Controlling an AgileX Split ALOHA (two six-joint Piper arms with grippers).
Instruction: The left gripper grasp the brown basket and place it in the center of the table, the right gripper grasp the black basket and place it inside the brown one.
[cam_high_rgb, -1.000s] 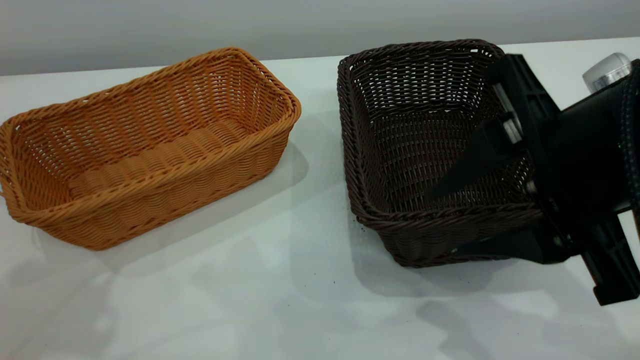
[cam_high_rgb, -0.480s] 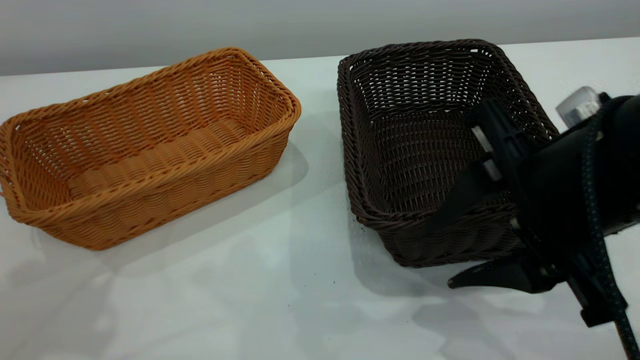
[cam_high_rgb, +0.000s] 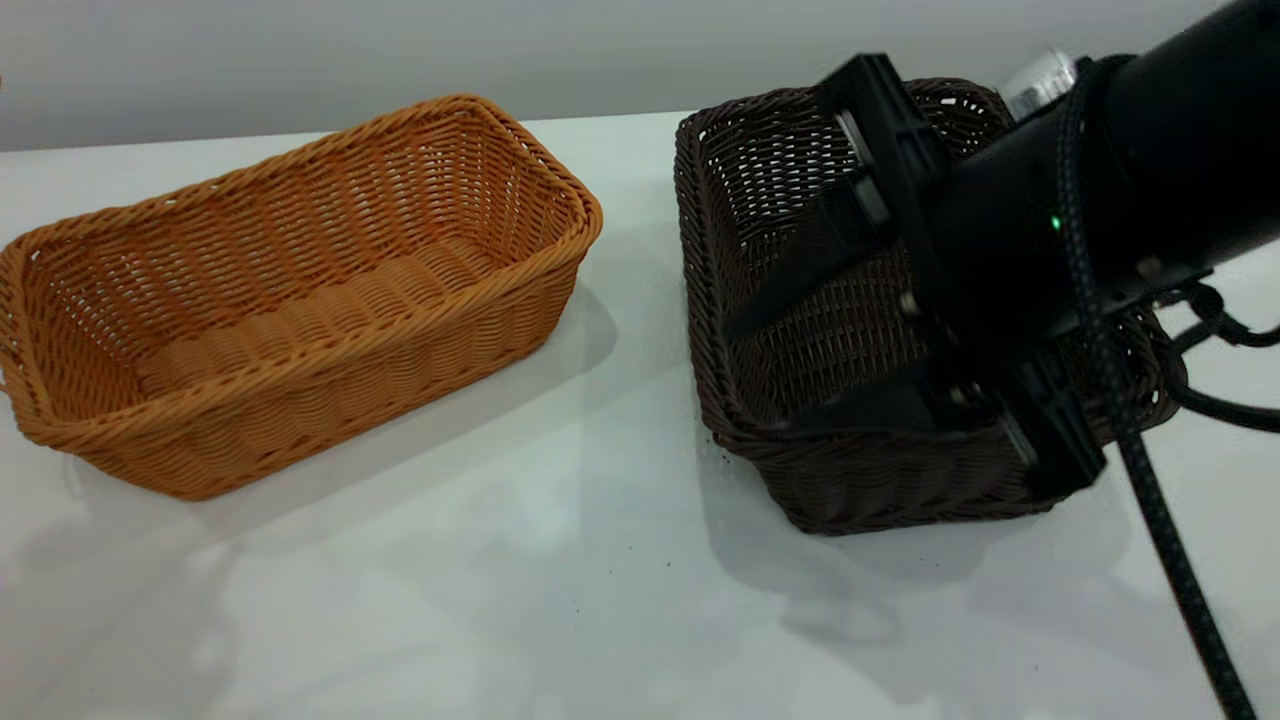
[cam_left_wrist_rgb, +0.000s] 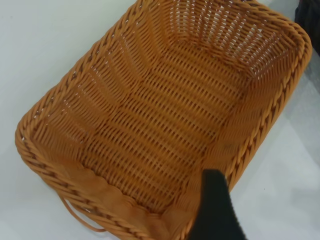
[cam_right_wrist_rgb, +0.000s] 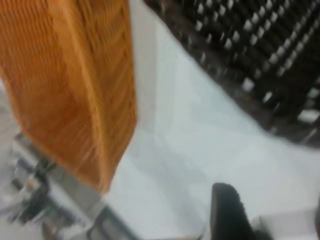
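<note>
The brown basket (cam_high_rgb: 290, 290) stands on the white table (cam_high_rgb: 560, 600) at the left. It fills the left wrist view (cam_left_wrist_rgb: 165, 115). My left gripper (cam_left_wrist_rgb: 270, 215) hangs above it, out of the exterior view. Only one finger (cam_left_wrist_rgb: 215, 210) shows, over the basket's long rim, with nothing in it. The black basket (cam_high_rgb: 800, 200) stands at the right, and part of it shows in the right wrist view (cam_right_wrist_rgb: 260, 45). My right gripper (cam_high_rgb: 760, 378) is open and empty over it. It points left, with one finger over the inside and one over the near rim.
A gap of bare table (cam_high_rgb: 640, 330) lies between the two baskets. The right arm's braided cable (cam_high_rgb: 1160, 510) hangs down in front of the black basket's right end. A grey wall (cam_high_rgb: 600, 50) runs behind the table's far edge.
My right gripper has risen from the black basket's front right corner and swung left over the basket. Both baskets stand where they were.
</note>
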